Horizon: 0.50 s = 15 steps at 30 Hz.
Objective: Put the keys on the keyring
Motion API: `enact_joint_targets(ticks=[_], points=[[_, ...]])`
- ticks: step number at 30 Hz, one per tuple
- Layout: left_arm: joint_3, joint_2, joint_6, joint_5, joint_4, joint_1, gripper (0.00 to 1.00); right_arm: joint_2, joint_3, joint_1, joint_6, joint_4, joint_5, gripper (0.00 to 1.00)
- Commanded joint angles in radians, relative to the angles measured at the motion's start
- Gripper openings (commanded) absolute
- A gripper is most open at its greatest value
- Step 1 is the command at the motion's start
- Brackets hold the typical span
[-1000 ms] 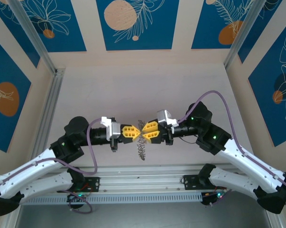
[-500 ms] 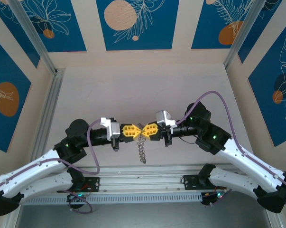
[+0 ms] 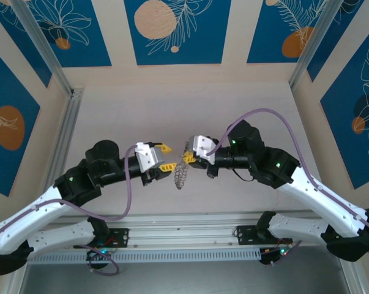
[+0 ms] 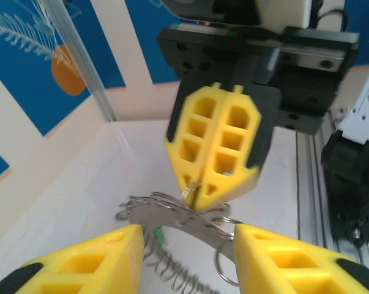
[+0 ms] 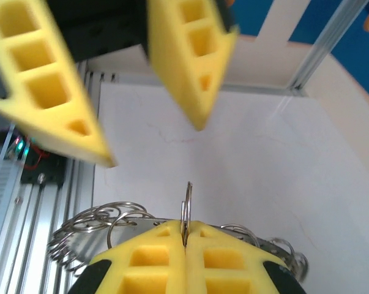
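Observation:
The keyring [image 3: 180,176] is a grey wavy metal loop hanging in the air above the table. My right gripper [image 3: 188,158] is shut on a thin split ring at the top of the loop. In the right wrist view this ring [image 5: 186,205] stands edge-on out of the closed gripper [image 5: 184,223]. My left gripper [image 3: 165,157] is open just left of the keyring, not touching it. In the left wrist view the keyring [image 4: 190,222] crosses between the open gripper [image 4: 187,229]. A small green key head [image 4: 158,236] shows behind the loop. The brass key is hidden.
The pale table [image 3: 233,110] spreads out behind both arms. An aluminium rail [image 3: 62,141] runs along its left side and a slotted rail [image 3: 184,223] along the near edge. Blue patterned wall panels stand around the cell.
My left gripper has opened, let go of the keyring and drawn back to the left. My right gripper has carried the hanging keyring slightly left and away from the arms' bases.

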Motion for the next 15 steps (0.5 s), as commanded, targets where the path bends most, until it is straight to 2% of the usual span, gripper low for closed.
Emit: enact_joint_targets(ticks=[1, 3, 10, 15], points=[[0.077, 0.033, 0.077, -0.029, -0.171, -0.013, 0.41, 0.038, 0.095, 0.054, -0.091, -0.136, 0.066, 0.0], [0.101, 0.059, 0.081, -0.002, -0.197, -0.014, 0.39, 0.058, 0.128, 0.072, -0.095, -0.18, 0.071, 0.0], [0.125, 0.085, 0.073, 0.083, -0.206, -0.017, 0.3, 0.038, 0.122, 0.079, -0.088, -0.166, -0.013, 0.0], [0.129, 0.085, 0.056, 0.129, -0.208, -0.017, 0.3, 0.045, 0.138, 0.077, -0.1, -0.176, -0.035, 0.0]])
